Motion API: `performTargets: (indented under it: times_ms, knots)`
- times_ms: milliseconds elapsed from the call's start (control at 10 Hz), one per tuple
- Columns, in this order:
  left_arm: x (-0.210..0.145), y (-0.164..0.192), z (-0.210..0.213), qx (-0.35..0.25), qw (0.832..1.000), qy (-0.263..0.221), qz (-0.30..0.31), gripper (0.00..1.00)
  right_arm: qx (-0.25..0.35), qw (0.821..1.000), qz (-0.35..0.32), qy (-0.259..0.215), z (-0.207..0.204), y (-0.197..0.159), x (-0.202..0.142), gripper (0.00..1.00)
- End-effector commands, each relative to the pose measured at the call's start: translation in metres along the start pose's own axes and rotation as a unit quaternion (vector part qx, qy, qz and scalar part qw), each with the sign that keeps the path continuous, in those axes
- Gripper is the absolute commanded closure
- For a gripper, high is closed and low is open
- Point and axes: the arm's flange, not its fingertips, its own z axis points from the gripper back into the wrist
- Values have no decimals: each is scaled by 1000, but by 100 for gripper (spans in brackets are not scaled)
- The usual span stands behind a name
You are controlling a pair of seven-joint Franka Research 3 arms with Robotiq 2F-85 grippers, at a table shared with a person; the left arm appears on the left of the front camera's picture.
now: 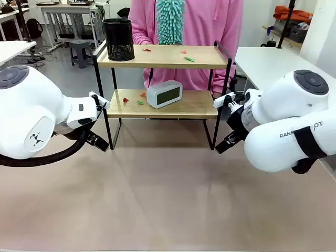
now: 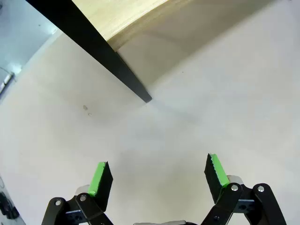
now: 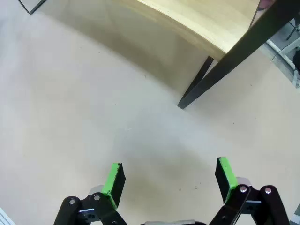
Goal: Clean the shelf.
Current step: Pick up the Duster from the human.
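Well, the shelf (image 1: 163,56) stood at the table's far middle, with scraps (image 1: 189,59) on both boards, a clock (image 1: 164,94) below and a black cup (image 1: 118,39) on top. The left gripper (image 2: 159,171) and right gripper (image 3: 169,176) hung spread and empty, low by its front legs. I'd have lifted clock and cup clear first, minding the frame, so the person's duster (image 1: 170,21) could sweep.

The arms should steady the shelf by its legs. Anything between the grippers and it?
Nothing visible. Bare table lies between the open left gripper and the shelf, likewise before the open right gripper.
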Motion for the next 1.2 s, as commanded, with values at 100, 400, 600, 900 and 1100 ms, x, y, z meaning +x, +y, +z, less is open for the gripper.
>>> performTargets:
  times_ms: [100, 400, 600, 900, 1100]
  knots:
    - [0, 0, 0, 0, 1000, 0, 0, 0, 0, 1000, 0, 0, 0, 0, 0, 0]
    - [0, 0, 0, 0, 1000, 0, 0, 0, 0, 1000, 0, 0, 0, 0, 0, 0]
    - [0, 0, 0, 0, 1000, 0, 0, 0, 0, 1000, 0, 0, 0, 0, 0, 0]
    - [0, 0, 0, 0, 1000, 0, 0, 0, 0, 1000, 0, 0, 0, 0, 0, 0]
    - [-6, 4, 46, -41, 997, 25, -61, 0, 3, 999, -27, 32, 39, -15, -1, 0]
